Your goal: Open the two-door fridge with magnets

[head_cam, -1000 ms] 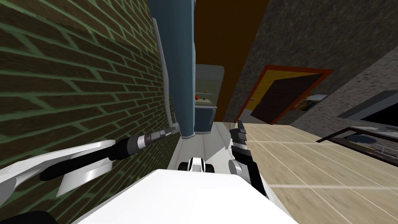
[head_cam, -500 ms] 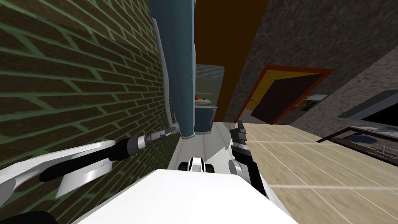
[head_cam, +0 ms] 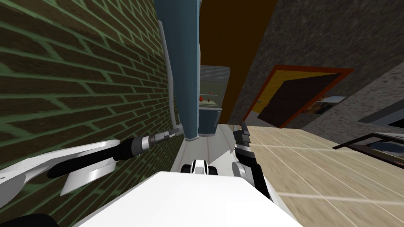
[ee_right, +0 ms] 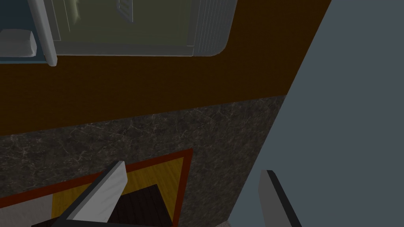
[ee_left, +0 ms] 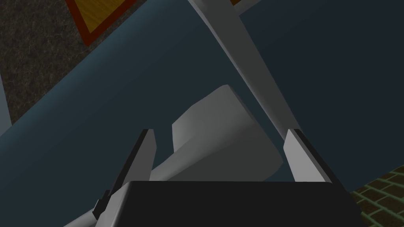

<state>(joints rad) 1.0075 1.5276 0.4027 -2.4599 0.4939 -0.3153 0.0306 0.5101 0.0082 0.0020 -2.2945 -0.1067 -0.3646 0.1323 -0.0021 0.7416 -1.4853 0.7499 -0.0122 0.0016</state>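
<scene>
The fridge's blue door [head_cam: 183, 79] stands swung out, edge-on to me, with a long grey handle [head_cam: 167, 71] down its brick-wall side. Behind it the fridge's inside [head_cam: 211, 98] shows shelves and small red items. My left gripper [head_cam: 173, 132] is at the handle's lower end. In the left wrist view this gripper [ee_left: 221, 153] is open, with the handle's grey end block [ee_left: 221, 130] between its fingers and the bar [ee_left: 252, 71] running past one fingertip [ee_left: 302, 153]. My right gripper [head_cam: 242, 128] hangs near my chest, open [ee_right: 189, 197], holding nothing.
A dark green-jointed brick wall [head_cam: 79, 86] runs close along my left arm. To the right lies pale tiled floor [head_cam: 315, 169], a red-framed doorway [head_cam: 300, 94] in a dark stone wall, and a dark-framed counter edge [head_cam: 371, 146].
The whole head picture has shifted a little, so I have moved slightly. My left gripper stays open at the handle's lower end; the right arm holds its pose.
</scene>
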